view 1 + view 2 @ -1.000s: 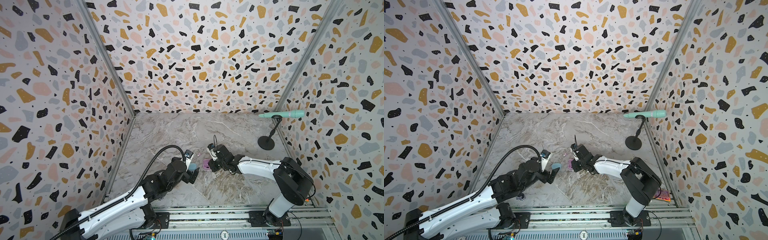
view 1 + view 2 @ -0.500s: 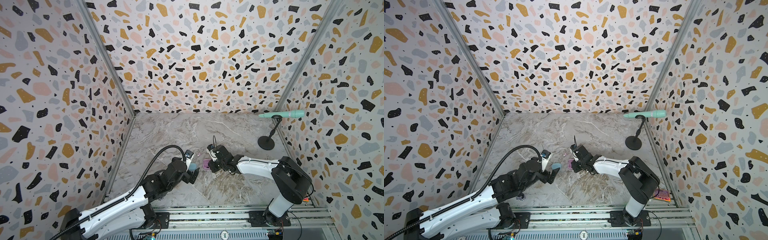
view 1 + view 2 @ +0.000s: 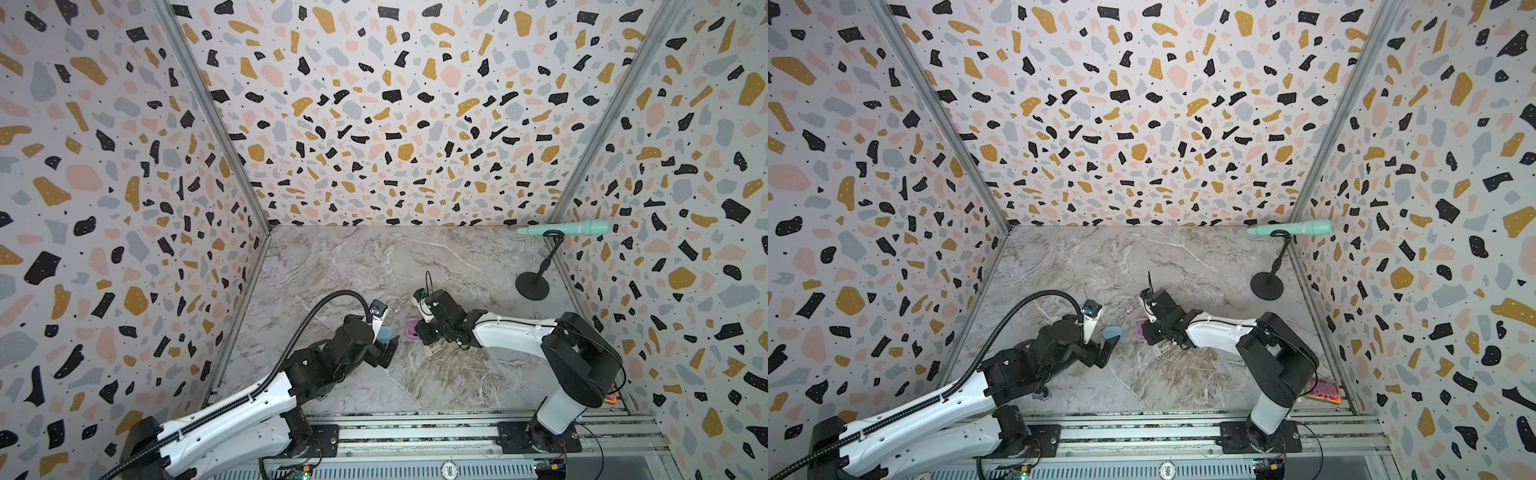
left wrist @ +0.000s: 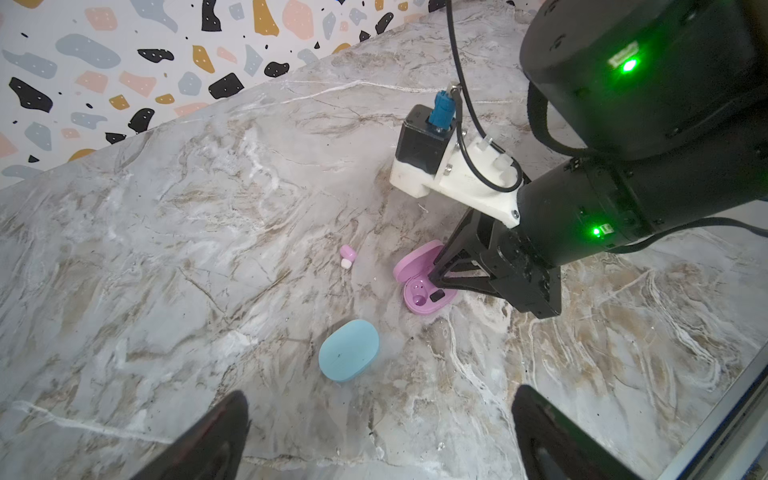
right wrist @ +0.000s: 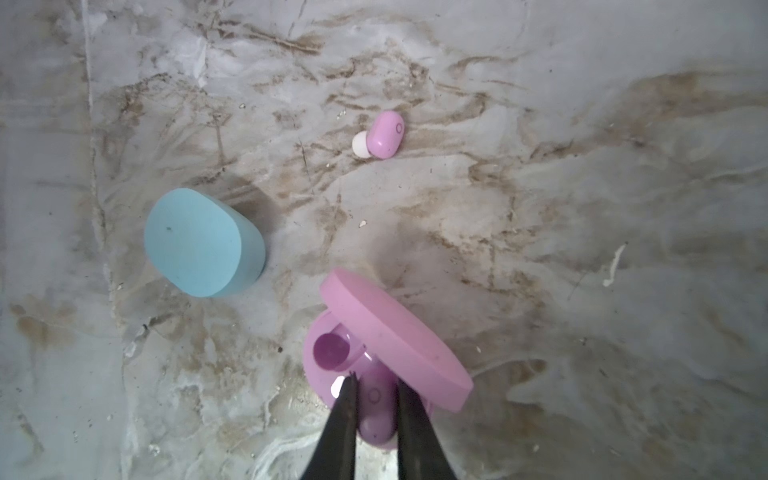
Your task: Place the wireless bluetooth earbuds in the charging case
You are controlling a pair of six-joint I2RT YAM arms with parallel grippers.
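Note:
The pink charging case [image 5: 395,332] lies open on the marble floor, lid raised, seen also in the left wrist view [image 4: 424,291] and in both top views [image 3: 412,326] [image 3: 1140,326]. My right gripper [image 5: 376,386] is shut on a pink earbud [image 5: 376,409] right over the case's nearer socket; whether it is seated I cannot tell. The other socket [image 5: 328,353] is empty. A second pink earbud [image 5: 382,135] [image 4: 347,254] lies loose beyond the case. My left gripper [image 4: 382,415] [image 3: 386,349] hangs open, holding nothing, just short of a shut blue case [image 4: 349,351] [image 5: 203,243].
A teal microphone-like object [image 3: 565,228] rests on a black stand [image 3: 534,284] at the back right. A small colourful packet [image 3: 1325,390] lies at the front right corner. Patterned walls close in the floor on three sides.

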